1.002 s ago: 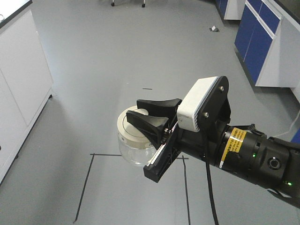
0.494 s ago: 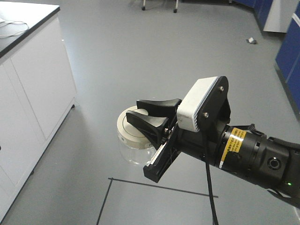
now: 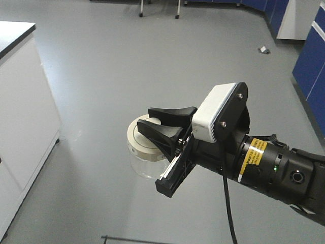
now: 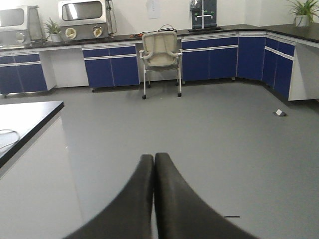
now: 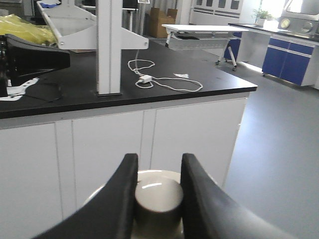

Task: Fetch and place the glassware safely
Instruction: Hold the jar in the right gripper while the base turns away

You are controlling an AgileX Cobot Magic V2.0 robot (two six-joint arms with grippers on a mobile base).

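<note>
Fetch done: my right claw (image 3: 145, 119) grasps the glass jar (image 3: 141, 163) by its lid knob (image 5: 158, 196), over the floor (image 3: 101, 61) | left claw (image 4: 153, 160) clenched, empty | placing not yet done.

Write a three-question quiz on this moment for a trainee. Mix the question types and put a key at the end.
1. True or false: the left gripper is open.
2. The right gripper holds the glass jar by: A) its glass wall, B) the knob on its lid, C) its base.
3. Fill in the gap: in the left wrist view, a ___ stands in front of the blue cabinets.

Key
1. False. Its fingers are pressed together with nothing between them.
2. B
3. chair
</note>
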